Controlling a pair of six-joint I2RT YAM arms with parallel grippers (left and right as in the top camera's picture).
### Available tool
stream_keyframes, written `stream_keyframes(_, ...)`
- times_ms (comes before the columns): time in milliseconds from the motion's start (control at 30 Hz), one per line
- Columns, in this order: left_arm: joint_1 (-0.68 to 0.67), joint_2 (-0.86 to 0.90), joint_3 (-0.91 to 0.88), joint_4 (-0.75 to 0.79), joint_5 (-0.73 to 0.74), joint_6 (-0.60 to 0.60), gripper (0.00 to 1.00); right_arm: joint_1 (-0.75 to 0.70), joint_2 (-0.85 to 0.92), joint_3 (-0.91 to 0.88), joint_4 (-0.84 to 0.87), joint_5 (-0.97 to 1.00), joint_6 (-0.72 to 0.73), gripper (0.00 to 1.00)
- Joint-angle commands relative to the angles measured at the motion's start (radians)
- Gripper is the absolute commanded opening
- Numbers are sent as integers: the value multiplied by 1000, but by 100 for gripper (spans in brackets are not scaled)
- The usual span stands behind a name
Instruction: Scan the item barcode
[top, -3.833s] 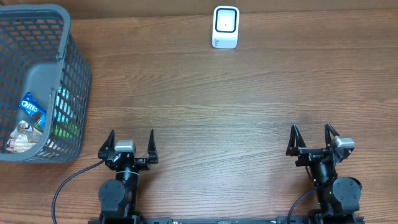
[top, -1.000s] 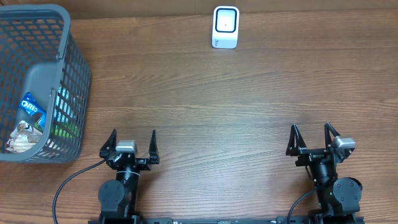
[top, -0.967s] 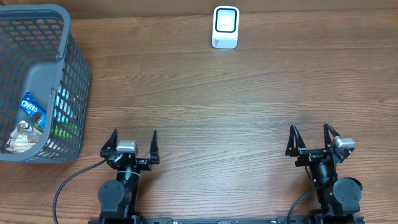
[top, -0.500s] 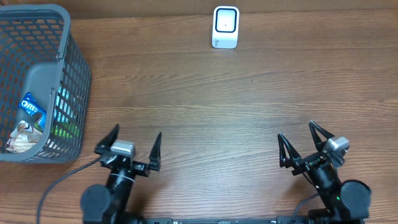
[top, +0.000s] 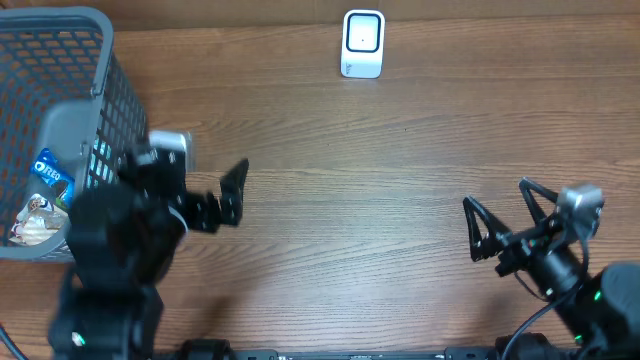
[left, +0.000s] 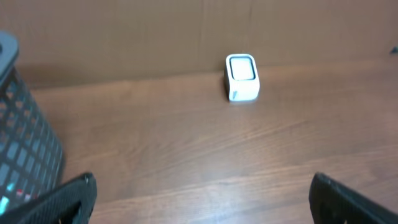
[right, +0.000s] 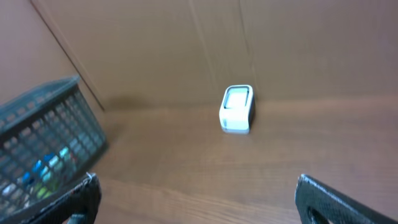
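Our left pincer (top: 205, 195) hangs wide and empty beside the basket (top: 122, 110). Our right pincer (top: 503, 218), equally wide, hovers over the near right of the table (top: 350, 170). Items (an Oreo packet (top: 50, 172) among them) lie in the basket, and the scanner (top: 362, 43) stands far off.

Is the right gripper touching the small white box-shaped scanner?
Apart. The overhead view shows bare wooden table between the open right gripper and the white box-shaped scanner, which stands at the far edge.
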Motion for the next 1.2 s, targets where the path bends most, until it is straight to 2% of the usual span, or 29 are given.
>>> stream_keyframes(0,4,161,269,-155,-21,20,100,5,149,200,-109,-6,-52,100)
stream_keyframes(200,4,500,808,-522,-43,85,100,5,497,618,-435,-6,-77,100)
stream_keyframes(300,4,615,1014,-627,-43,111,100,5,628,781,-544,-6,-77,100)
stream_keyframes(367,4,671,1115,-642,-40,147,100,5,700,852,-571,-6,-72,100)
stream_keyframes(600,5,747,1143,-560,-62,200,100,5,820,879,-580,-27,-74,100)
stream_keyframes(733,43,779,1143,-568,-205,71,100,5,856,879,-580,-27,-74,100)
stream_keyframes(900,217,818,1143,-575,-247,-46,100,5,874,879,-580,-27,-74,100)
stream_keyframes(1167,456,919,1141,-602,-255,-65,100,5,875,879,-589,-27,-74,100)
